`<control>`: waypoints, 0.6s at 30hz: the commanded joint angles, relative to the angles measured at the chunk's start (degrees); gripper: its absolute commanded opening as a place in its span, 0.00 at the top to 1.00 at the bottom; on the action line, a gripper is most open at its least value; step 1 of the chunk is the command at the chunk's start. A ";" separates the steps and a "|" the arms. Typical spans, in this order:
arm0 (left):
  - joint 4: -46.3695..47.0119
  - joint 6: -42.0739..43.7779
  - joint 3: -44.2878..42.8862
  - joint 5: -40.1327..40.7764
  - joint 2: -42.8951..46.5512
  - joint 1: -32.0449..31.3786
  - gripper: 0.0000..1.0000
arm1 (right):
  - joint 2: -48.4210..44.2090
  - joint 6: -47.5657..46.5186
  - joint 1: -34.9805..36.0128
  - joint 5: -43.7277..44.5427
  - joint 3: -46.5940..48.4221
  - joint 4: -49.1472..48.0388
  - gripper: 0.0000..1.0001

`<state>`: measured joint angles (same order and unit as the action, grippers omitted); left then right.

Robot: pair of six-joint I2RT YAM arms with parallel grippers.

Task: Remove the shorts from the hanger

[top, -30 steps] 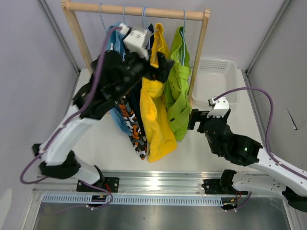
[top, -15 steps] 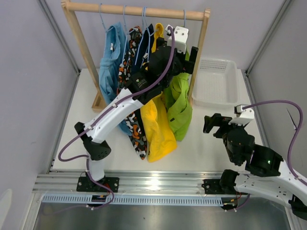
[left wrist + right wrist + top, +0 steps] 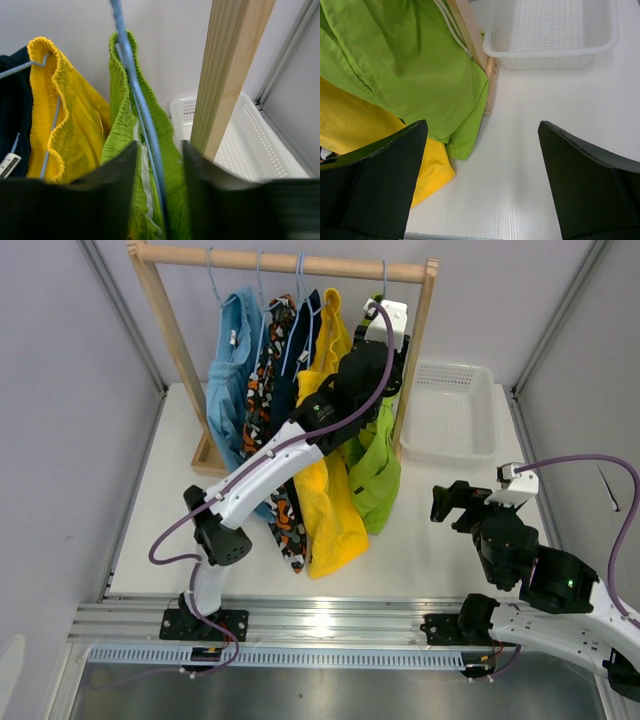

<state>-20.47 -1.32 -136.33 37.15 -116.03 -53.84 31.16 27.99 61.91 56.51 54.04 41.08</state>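
Five pairs of shorts hang side by side on wire hangers from a wooden rack at the back of the desk: from the left, the light blue shorts, the camouflage shorts, the navy shorts, the yellow shorts and, nearest the right-hand post, the lime green shorts. The left arm reaches up and across in front of the clothes to the top of the lime green pair. In the wrist view the left claw is partly closed, with one finger on each side of the blue hanger and the gathered green waistband. The wire and the fabric fill the gap, but whether the fingers are actually pinching them cannot be told. The rack's post stands just to the right of that claw. The right claw is well above the desk, well apart from the rack. Its fingers are spread wide with nothing between them, and it faces the hanging hems of the green and yellow pairs. A white basket sits on the desk just right of the post.
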 commanded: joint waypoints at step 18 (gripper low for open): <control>-0.36 14.94 -5.96 1.87 14.14 1.29 1.00 | 2.68 3.56 -0.12 -0.17 -1.92 -3.37 0.00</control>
<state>-24.56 7.42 -136.62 37.56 -110.83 -52.88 32.71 30.26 61.87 55.96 52.56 41.39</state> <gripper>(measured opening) 0.036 0.993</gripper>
